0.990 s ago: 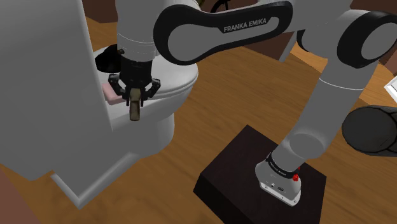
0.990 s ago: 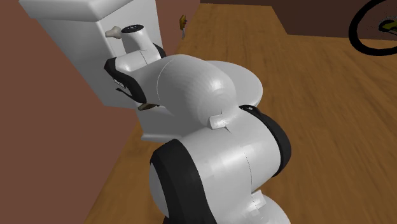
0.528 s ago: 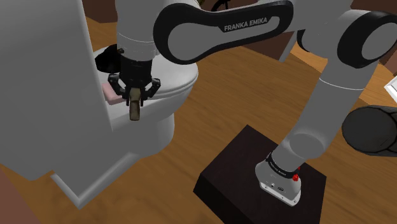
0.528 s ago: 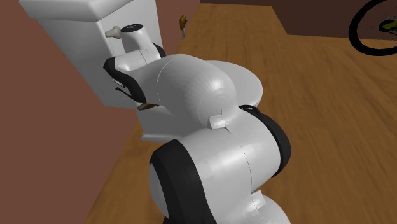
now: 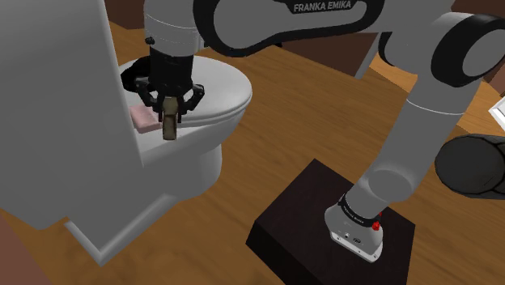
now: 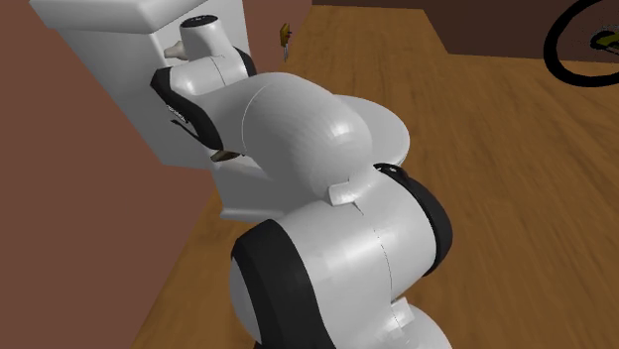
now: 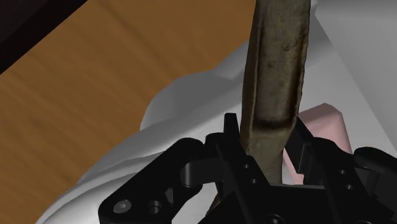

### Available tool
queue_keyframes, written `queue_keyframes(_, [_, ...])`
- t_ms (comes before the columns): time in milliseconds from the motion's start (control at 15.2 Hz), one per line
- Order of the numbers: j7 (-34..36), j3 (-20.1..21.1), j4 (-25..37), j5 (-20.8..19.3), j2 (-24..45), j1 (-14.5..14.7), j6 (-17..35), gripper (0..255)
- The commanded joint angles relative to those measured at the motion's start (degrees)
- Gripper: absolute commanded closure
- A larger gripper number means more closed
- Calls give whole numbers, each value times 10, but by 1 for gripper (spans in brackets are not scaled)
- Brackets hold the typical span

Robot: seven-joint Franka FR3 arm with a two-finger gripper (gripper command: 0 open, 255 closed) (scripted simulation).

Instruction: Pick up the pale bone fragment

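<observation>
White letters reading "FRANKA EMIKA" stand on the arm's black upper link [image 5: 324, 16] in the shoulder view; small marks on the arm's base [image 5: 354, 231] are too small to read.

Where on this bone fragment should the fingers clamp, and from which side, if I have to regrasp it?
Grip the bone fragment on its narrow shaft, coming from above, with the fingers across its thin width. It is long and slender and sticks out roughly level from the gripper, which clasps it that way above the toilet seat.
</observation>
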Motion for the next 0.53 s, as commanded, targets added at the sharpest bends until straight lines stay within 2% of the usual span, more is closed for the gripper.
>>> queue_keyframes(0, [-2, 1, 14, 2, -2, 1, -16, 255])
queue_keyframes(330, [-4, 2, 57, 1, 2, 7, -56, 255])
queue_keyframes(462, [-4, 2, 58, 1, 2, 7, -57, 255])
